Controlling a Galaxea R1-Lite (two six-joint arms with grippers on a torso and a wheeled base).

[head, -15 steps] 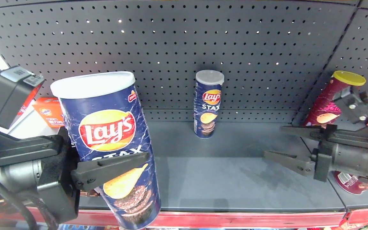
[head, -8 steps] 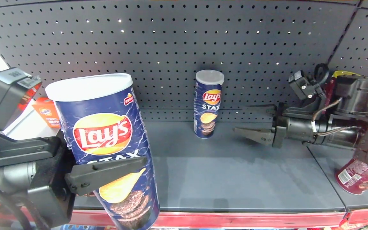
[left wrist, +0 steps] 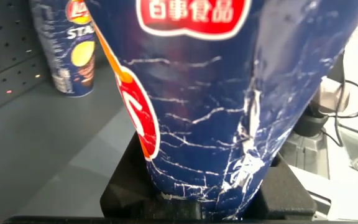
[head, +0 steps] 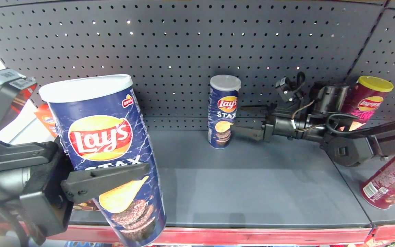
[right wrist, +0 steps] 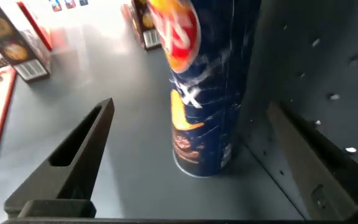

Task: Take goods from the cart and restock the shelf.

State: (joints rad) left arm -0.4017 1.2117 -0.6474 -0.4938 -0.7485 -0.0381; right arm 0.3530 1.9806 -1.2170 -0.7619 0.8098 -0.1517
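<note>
- Left gripper (head: 122,164) is closed on the big blue can (head: 99,144). It grips the lower half, and the can leans a little. The can's bottom shows in front of the red front edge of the shelf (head: 252,192), at the left end.
- The largest risk, in my judgement, is this low grip. The can may turn or slip between the fingers, and from this place it would fall past the edge and not onto the shelf.
- Right gripper (head: 242,120) is wide open, with one finger on each side of the small blue can (head: 223,109). This can stands upright at the back of the shelf, close to the wall with holes (head: 218,44).
- If the gripper goes further or closes off-centre, a finger may tip the can or press it against the wall. I cannot tell whether the lower fingertip already touches it.
- The right arm passes just in front of the purple can with yellow lid (head: 369,99), so the elbow may brush it. Another purple can (head: 393,185) leans at the front right.
- The orange box (head: 48,120) is behind the held can, and a swing to the left may hit it.
- Pose: the left arm is low at the left front, with its fingers pointing across the shelf. The right arm comes from the right, almost level, and points at the small blue can.
</note>
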